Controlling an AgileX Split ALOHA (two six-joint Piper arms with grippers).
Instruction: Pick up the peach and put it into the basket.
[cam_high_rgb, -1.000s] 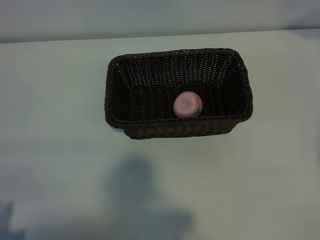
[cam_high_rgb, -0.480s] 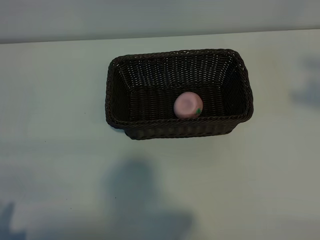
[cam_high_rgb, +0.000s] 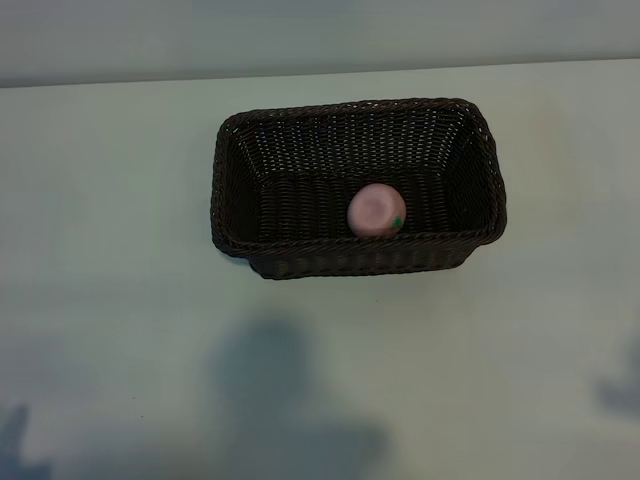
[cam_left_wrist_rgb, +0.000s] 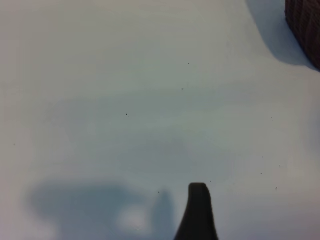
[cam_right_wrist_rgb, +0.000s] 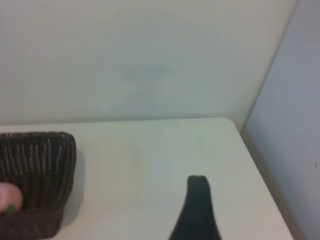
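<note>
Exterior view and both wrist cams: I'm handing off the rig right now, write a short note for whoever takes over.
Left gripper: open, holding nothing, over bare table beside the basket; one finger shows in its wrist view.
Right gripper: open, empty, away from the basket; one finger shows in its wrist view.
Peach: lying inside the basket, against its near wall, right of centre.
Done: peach is in the basket, released.
Left: nothing on the task itself; at most, park the arms.
</note>
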